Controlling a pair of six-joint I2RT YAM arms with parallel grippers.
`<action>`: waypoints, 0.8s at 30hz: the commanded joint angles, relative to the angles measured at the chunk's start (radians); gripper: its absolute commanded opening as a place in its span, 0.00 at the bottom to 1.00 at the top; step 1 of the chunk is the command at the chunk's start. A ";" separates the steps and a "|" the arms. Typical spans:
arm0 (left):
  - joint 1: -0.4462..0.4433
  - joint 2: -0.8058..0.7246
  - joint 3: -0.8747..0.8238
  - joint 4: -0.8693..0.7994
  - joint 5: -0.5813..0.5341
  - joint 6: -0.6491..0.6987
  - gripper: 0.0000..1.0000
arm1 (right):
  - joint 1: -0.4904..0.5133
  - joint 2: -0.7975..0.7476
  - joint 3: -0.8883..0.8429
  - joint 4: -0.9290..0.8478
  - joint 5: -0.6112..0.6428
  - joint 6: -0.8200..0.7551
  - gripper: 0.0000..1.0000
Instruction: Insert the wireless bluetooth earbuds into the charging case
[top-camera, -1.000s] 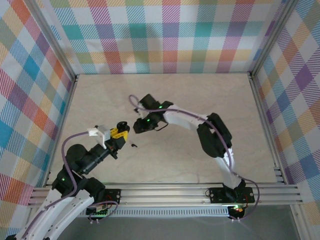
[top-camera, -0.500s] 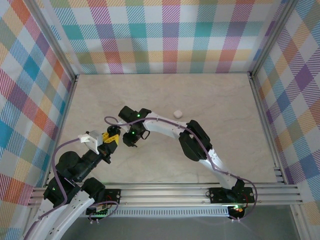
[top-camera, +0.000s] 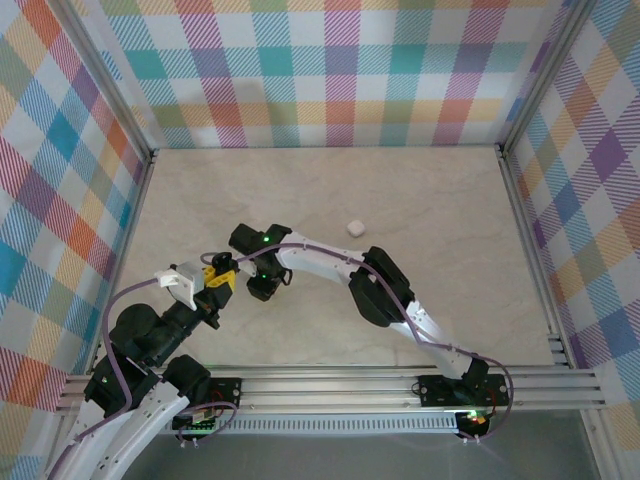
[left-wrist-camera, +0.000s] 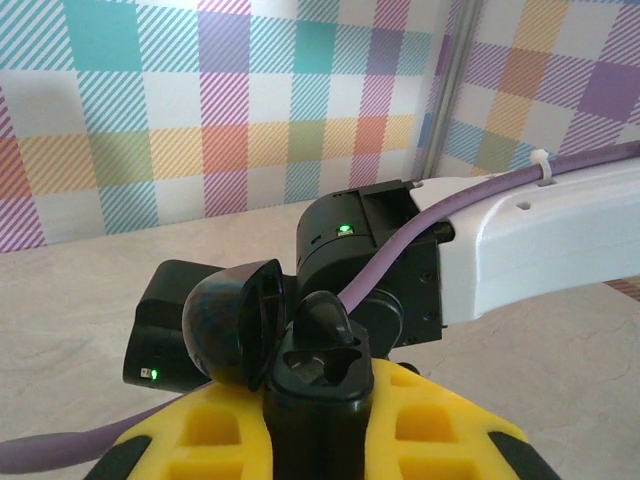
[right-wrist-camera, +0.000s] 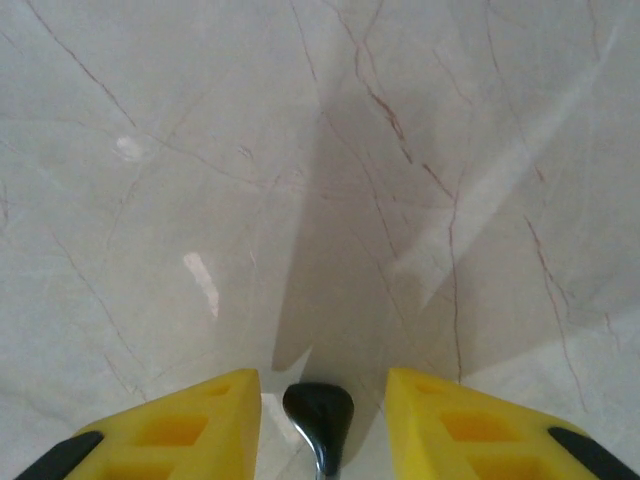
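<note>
My left gripper (left-wrist-camera: 320, 425) is shut on a black charging case (left-wrist-camera: 320, 380), held upright with its lid (left-wrist-camera: 225, 325) swung open to the left. One black earbud (left-wrist-camera: 326, 318) sits in a slot of the case; the slot beside it looks empty. In the top view the left gripper (top-camera: 218, 280) is at the near left, and my right gripper (top-camera: 262, 288) hangs just to its right. In the right wrist view the right gripper (right-wrist-camera: 320, 380) points down at the table, open, with a second black earbud (right-wrist-camera: 320, 410) lying between its yellow fingers (right-wrist-camera: 200, 410), a gap on each side.
A small white rounded case (top-camera: 355, 228) lies on the marble table (top-camera: 450, 220) behind the right arm's forearm. Checked walls and metal rails (top-camera: 530, 240) close in the table on three sides. The two grippers are very close together.
The right arm has swung left and nearer, down over the black earbud on the table, uncovering the white case. The left gripper with the black case has drawn back slightly to the left.
</note>
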 joint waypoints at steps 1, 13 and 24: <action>0.010 -0.001 0.023 0.004 -0.007 -0.005 0.00 | 0.009 0.032 0.040 -0.049 0.025 -0.027 0.35; 0.010 0.016 0.018 0.020 0.006 -0.021 0.00 | 0.008 0.016 0.021 -0.097 0.125 -0.006 0.19; 0.010 0.101 -0.080 0.281 0.298 0.052 0.00 | -0.117 -0.213 -0.273 0.041 0.101 0.201 0.14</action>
